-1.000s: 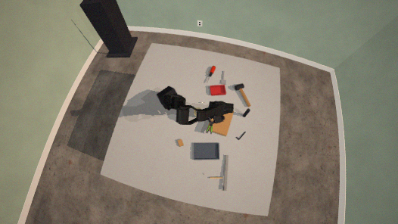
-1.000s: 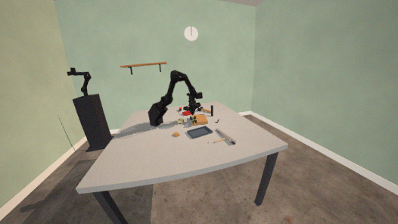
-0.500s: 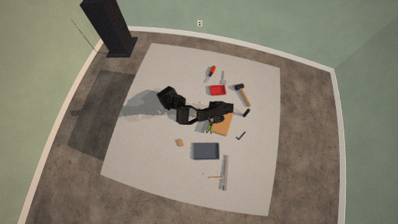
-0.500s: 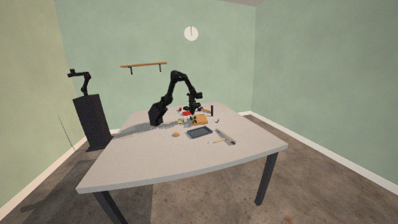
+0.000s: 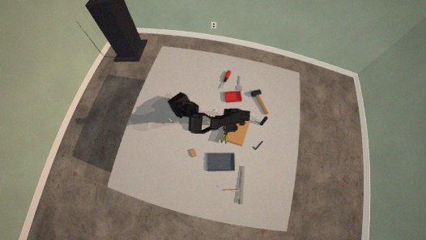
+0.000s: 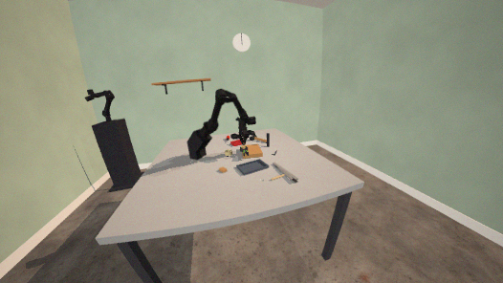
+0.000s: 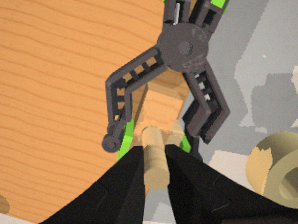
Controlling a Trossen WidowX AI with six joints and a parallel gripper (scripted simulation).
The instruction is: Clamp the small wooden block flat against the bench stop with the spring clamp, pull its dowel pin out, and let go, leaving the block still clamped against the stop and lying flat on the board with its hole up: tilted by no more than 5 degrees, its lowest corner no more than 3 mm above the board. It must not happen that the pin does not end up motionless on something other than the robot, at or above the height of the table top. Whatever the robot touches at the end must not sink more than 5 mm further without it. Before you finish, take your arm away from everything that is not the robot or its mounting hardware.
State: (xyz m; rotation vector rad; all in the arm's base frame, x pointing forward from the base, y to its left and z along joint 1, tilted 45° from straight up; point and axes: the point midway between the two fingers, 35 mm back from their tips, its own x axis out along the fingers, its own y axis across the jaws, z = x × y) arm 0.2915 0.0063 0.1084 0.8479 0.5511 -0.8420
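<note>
In the wrist view my gripper (image 7: 154, 154) is shut on the pale dowel pin (image 7: 153, 157), which stands up from the small wooden block (image 7: 161, 112). The black and green spring clamp (image 7: 180, 50) has its jaws on both sides of the block at the edge of the wooden board (image 7: 73, 63). The bench stop is hidden under the clamp. From above, my gripper (image 5: 229, 129) is over the board's left edge (image 5: 237, 133), with the clamp's green handles (image 5: 223, 138) sticking out below it. From the side, my arm reaches down onto the board (image 6: 251, 151).
A tape roll (image 7: 276, 165) lies just right of the clamp in the wrist view. Around the board are a red tray (image 5: 232, 96), a hammer (image 5: 259, 100), a screwdriver (image 5: 224, 77), a grey tray (image 5: 219, 161), a ruler (image 5: 240, 184), a small loose wooden block (image 5: 193, 152) and a hex key (image 5: 257, 145).
</note>
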